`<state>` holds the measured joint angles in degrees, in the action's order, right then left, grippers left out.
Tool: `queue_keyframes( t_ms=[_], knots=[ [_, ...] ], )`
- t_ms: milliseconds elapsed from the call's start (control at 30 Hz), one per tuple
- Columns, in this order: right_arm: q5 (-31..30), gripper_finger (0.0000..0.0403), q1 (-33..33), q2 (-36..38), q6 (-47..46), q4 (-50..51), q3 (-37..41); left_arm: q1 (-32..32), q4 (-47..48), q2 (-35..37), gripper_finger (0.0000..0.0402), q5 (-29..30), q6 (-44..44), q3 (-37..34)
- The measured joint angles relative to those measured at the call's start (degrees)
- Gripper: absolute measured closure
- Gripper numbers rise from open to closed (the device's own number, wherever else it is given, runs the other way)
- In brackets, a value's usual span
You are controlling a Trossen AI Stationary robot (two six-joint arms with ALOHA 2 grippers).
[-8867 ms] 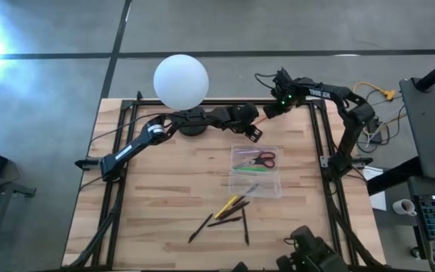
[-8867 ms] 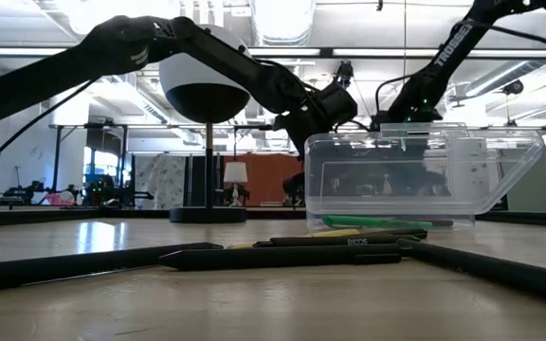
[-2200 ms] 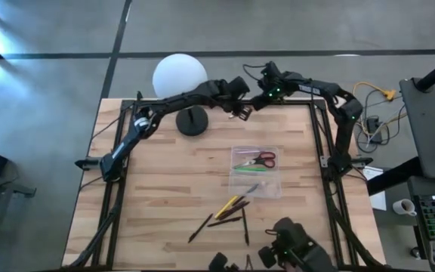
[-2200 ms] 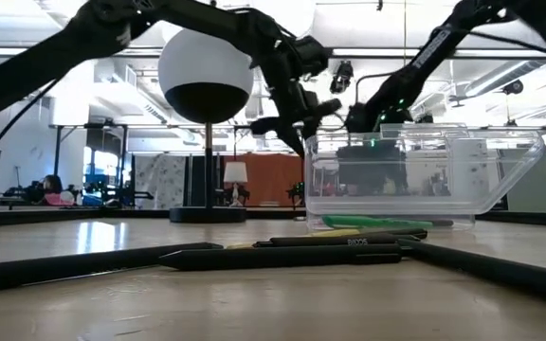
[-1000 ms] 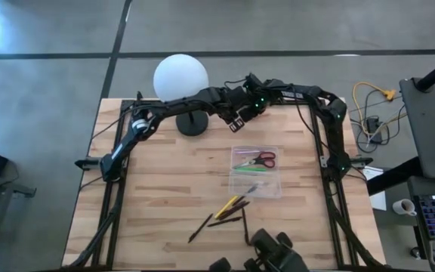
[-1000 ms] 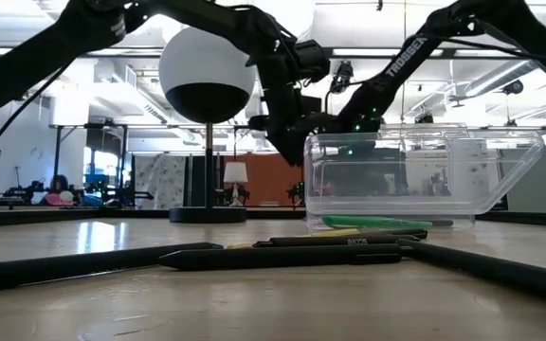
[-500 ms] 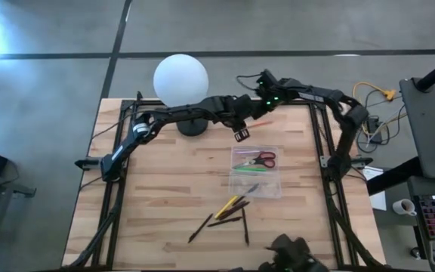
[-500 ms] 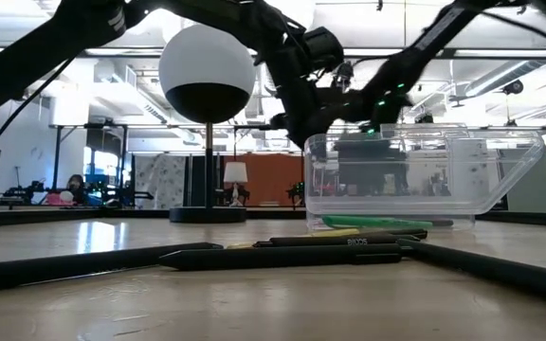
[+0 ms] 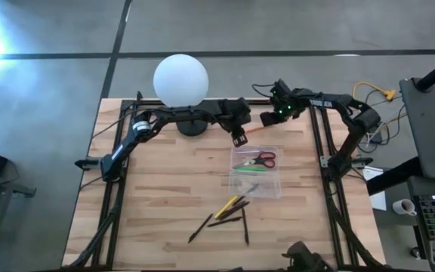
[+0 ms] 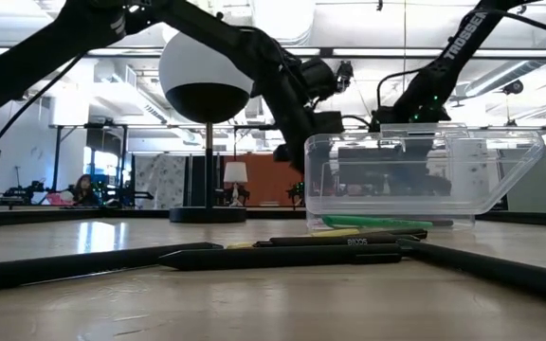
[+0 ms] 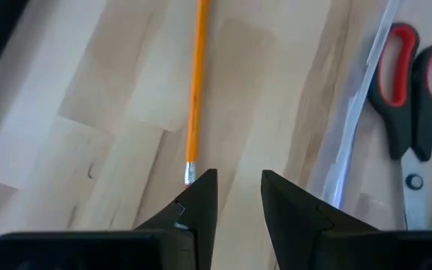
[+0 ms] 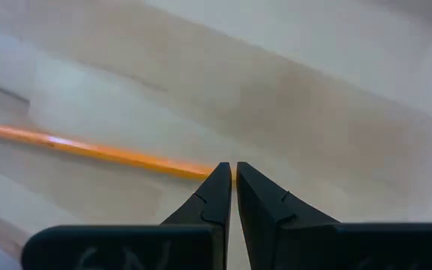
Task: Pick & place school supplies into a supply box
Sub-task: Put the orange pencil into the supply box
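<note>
The orange pencil (image 9: 257,128) is held above the far part of the table (image 9: 157,196), between the two grippers and just beyond the far edge of the clear box (image 9: 256,171). The right gripper (image 9: 266,119) has its fingers pinched together on one end of this pencil; in the right wrist view the pencil (image 12: 103,154) runs straight out from the closed fingertips. The left gripper (image 9: 239,137) sits at the pencil's other end with its fingers parted by a narrow gap; in the left wrist view the pencil's metal end (image 11: 190,174) lies against one finger (image 11: 199,196), and whether it is gripped cannot be told.

The box rests near the table's middle, toward the right side. It contains the red-handled scissors (image 9: 263,159) and a green marker (image 9: 246,168). Nearer the front, a loose cluster of dark pens (image 9: 229,221) and a yellow pencil (image 9: 226,205) lies on the wood. A white globe lamp (image 9: 180,81) stands at the far edge.
</note>
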<state>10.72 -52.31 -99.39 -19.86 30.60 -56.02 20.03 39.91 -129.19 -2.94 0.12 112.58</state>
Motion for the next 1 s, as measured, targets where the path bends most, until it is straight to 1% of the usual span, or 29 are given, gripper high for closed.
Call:
queue_keyframes(
  t_ms=[200,433,567,767,900,1000],
  knots=[
    [-0.60,0.0385,-0.29,0.00,0.20,-0.13,0.78,-0.12,-2.00,-0.05,0.0313,-0.02,-1.57,-2.56],
    [-0.59,0.0385,-0.20,0.28,0.55,-0.04,1.38,0.23,-5.20,-0.04,0.0313,0.02,-2.23,-0.93],
    [-0.57,0.0385,-0.24,0.42,0.57,-0.59,2.23,0.65,-8.62,0.04,0.0313,0.74,-2.16,-0.18],
    [-1.27,0.0385,-0.17,0.52,0.55,-1.64,3.03,2.11,-9.16,0.00,0.0312,1.55,-2.05,-0.45],
    [-1.46,0.0385,-0.17,0.45,0.55,-2.10,3.07,2.67,-8.23,-0.02,0.0297,1.81,1.34,-0.51],
    [-1.49,0.0385,-0.17,0.42,0.52,-2.50,3.12,2.55,-8.37,-0.02,0.0271,1.73,4.76,-0.44]
  ],
)
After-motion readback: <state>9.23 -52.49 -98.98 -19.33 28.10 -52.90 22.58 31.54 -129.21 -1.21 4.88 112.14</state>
